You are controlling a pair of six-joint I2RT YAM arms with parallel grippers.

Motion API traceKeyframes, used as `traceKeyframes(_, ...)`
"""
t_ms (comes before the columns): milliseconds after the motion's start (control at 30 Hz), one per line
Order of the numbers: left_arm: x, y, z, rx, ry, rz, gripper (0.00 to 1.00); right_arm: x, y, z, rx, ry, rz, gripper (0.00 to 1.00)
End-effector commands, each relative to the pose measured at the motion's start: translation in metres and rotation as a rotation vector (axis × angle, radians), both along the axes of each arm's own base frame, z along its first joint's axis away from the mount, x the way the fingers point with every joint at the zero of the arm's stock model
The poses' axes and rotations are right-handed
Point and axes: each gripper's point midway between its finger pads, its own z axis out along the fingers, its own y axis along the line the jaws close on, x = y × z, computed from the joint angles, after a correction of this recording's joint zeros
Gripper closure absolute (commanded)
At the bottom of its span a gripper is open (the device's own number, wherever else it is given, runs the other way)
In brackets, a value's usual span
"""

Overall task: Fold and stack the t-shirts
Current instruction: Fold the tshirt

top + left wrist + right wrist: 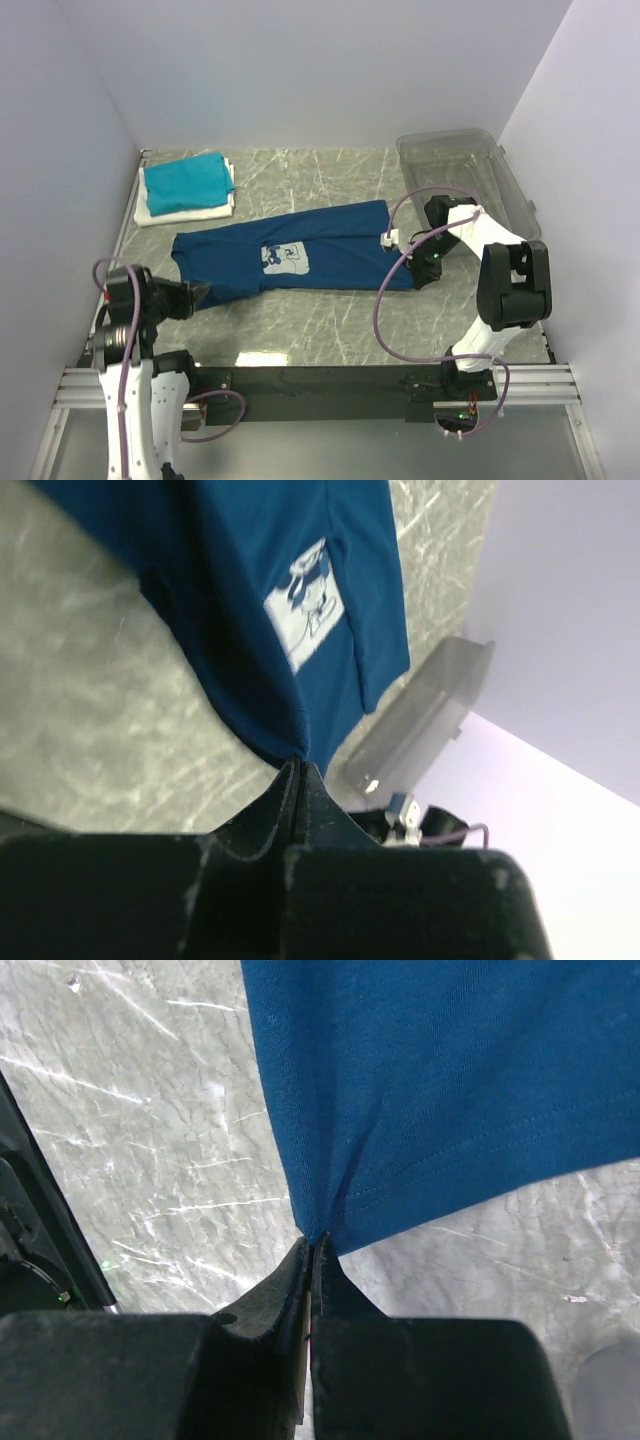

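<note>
The navy t-shirt [290, 255] lies stretched left to right across the marble table, its pale square mouse print [283, 258] facing up. My left gripper [200, 295] is shut on the shirt's near-left corner. In the left wrist view the cloth [290, 580] runs straight into the closed tips [300, 763]. My right gripper [418, 280] is shut on the near-right hem corner, and the right wrist view shows the blue cloth [450, 1070] puckering into the tips [315, 1240]. A folded teal t-shirt [185, 182] rests on a folded white one [190, 212] at the back left.
A clear plastic bin [460, 170] stands at the back right, just behind the right arm, and shows in the left wrist view too [420, 720]. White walls close in the table on three sides. The metal rail [300, 385] with both arm bases runs along the near edge.
</note>
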Motion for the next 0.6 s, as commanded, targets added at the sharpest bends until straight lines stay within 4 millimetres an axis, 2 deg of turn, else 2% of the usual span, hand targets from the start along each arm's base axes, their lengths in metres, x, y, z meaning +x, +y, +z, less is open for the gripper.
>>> traceKeyframes(0,-0.033,-0.009,0.007,-0.076,0.056,0.056,1.00,0.002,-0.004,0.009,0.006,-0.064,0.030,1.00)
traceKeyframes(100,-0.039,-0.006,0.019,-0.078,0.031,0.097,1.00,0.003,-0.003,0.011,0.028,-0.070,0.026,1.00)
traceKeyframes(133,-0.040,-0.005,0.034,-0.073,-0.007,0.110,1.00,0.004,-0.004,0.012,0.031,-0.074,0.020,1.00)
traceKeyframes(200,-0.040,0.003,0.050,-0.058,-0.037,0.161,1.00,0.007,-0.005,0.012,0.033,-0.081,0.011,1.00)
traceKeyframes(233,-0.041,0.004,0.071,-0.046,-0.089,0.170,1.00,0.009,-0.006,0.012,0.030,-0.085,0.001,1.00)
traceKeyframes(300,-0.041,0.008,0.085,-0.032,-0.098,0.184,1.00,0.013,-0.007,0.011,0.031,-0.084,-0.004,1.00)
traceKeyframes(333,-0.043,0.007,0.099,-0.028,-0.124,0.180,1.00,0.013,-0.007,0.011,0.031,-0.079,-0.006,1.00)
traceKeyframes(500,-0.051,-0.005,0.123,-0.120,-0.155,0.172,1.00,0.018,-0.006,0.014,0.037,-0.090,-0.013,1.00)
traceKeyframes(567,-0.058,-0.013,0.121,-0.160,-0.145,0.153,1.00,0.018,-0.006,0.014,0.038,-0.088,-0.013,1.00)
